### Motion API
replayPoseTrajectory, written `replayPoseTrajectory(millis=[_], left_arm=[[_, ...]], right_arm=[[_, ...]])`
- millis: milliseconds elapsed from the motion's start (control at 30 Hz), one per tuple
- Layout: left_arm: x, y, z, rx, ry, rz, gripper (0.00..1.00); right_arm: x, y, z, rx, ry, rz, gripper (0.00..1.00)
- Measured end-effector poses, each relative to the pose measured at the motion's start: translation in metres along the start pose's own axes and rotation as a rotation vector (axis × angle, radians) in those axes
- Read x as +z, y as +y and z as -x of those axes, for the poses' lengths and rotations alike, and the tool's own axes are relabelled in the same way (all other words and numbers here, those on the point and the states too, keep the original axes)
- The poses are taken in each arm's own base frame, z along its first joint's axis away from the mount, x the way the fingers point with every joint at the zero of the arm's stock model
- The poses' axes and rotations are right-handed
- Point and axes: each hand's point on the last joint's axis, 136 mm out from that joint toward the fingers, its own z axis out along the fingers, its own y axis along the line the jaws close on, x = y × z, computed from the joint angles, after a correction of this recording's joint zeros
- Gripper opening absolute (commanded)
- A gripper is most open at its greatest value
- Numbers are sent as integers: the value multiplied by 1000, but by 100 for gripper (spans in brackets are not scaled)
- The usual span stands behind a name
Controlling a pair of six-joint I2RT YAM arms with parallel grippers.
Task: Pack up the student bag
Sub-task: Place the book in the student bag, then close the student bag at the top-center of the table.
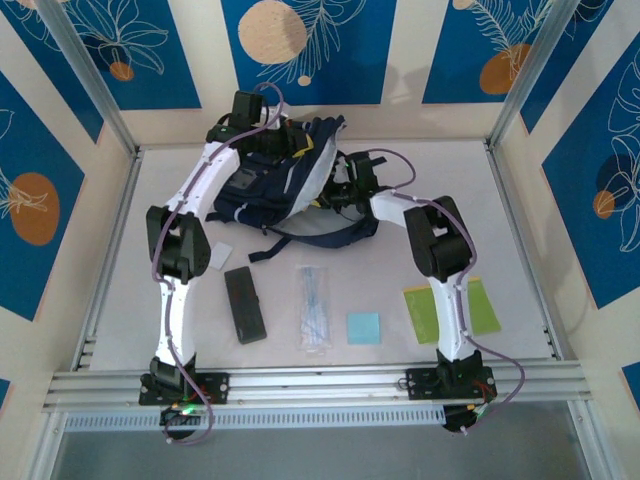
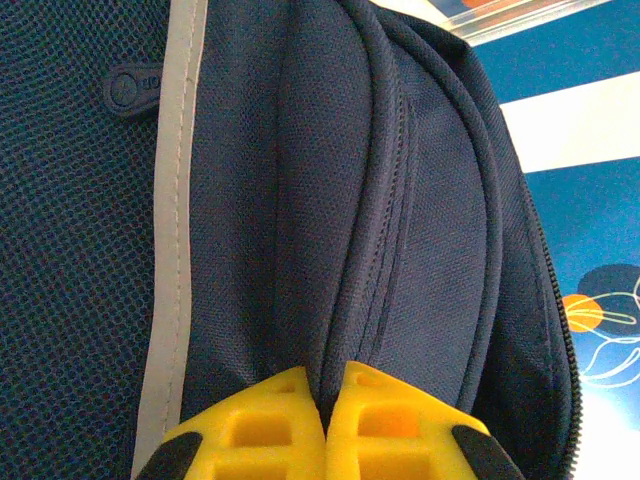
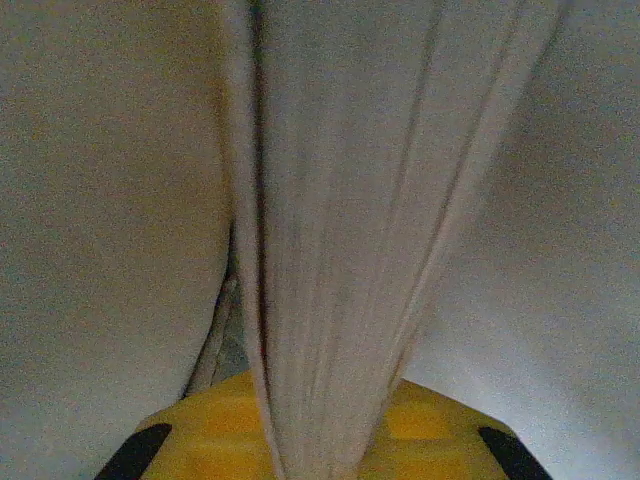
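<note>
Top external view puts the student bag [image 1: 275,180] in the upper middle of the frame. It lies on the white table [image 1: 520,230] with its black straps [image 1: 325,236] spilling toward the lower right of it, and a pale lining [image 1: 312,172] shows where its mouth gapes. It is the largest thing here and reads as soft all through: woven navy cloth, a mesh panel [image 2: 70,300] and padded folds, with nothing that would hold a shape by itself. I judge it will sag and fold wherever it is lifted, and will be light while empty. The left gripper [image 1: 275,138] sits at the bag's upper edge. In the left wrist view its yellow fingers [image 2: 270,425] are pressed together on a raised fold of navy cloth beside a seam, with the grey stripe [image 2: 176,200] at the left of the frame and a zip [image 2: 562,340] down the right edge. The right gripper [image 1: 340,190] is at the bag's right side, and in the right wrist view its fingers [image 3: 440,425] pinch a hanging pleat of pale cloth, most likely that lining. The best holds look to be the two sides of the opening, at hems or seams where the cloth is doubled and less apt to slide out; thin lining alone could slip or pucker. Lower in the top view lie green sheets [image 1: 450,305], a black case [image 1: 245,305], a clear packet of pens [image 1: 315,308], a blue note pad [image 1: 363,328] and a small white card [image 1: 222,253], the card and the top of the case close to the bag and the rest well apart from it.
</note>
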Motion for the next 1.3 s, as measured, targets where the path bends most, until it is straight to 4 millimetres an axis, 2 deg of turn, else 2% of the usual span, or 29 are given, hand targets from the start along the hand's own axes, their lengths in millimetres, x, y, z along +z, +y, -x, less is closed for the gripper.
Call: replayPoseTrajectory(millis=[133,233,333,400,500,567,633,800,867,900,1000,1067,1167,1200,1233,1300], left_arm=[[0,-1,-2,-1,8,-6,0],[0,0,-1,-1,8,-5,0],[-1,2,-2,0,9,5,0],[-1,5,-2,8,4,19,0],[-2,11,-1,17,-5,55,0],[-3,15,-2,25,-13,81,0],[-5,19,-6,30,-15,104,0],[-13,27,-21,30,-18,149,0],[-12,31,-35,29,-7,160,2],[-11,34,-41,28,-3,165,7],[-4,42,-67,14,24,191,26],[4,45,-89,2,55,208,43],[15,40,-121,5,96,222,57],[17,37,-128,10,102,227,66],[19,34,-135,17,108,231,70],[21,26,-145,38,112,237,71]], right_arm=[[24,1,12,-45,50,-9,2],[29,1,16,-56,69,-24,12],[29,-2,14,-48,80,-40,24],[27,-7,14,-40,82,-52,28],[15,-22,5,-8,82,-101,45],[-6,-29,-8,28,80,-145,57],[-34,-24,-14,49,60,-172,65],[-119,10,-7,52,-60,-188,72],[-153,13,-8,61,-112,-219,75],[-168,10,-10,71,-135,-244,76],[-207,-15,-28,140,-179,-361,81],[-230,-38,-47,207,-191,-452,82],[-268,-72,-77,312,-211,-579,88],[-280,-80,-84,340,-224,-608,90],[-294,-90,-93,376,-244,-644,97],[-320,-107,-110,436,-286,-703,100]])
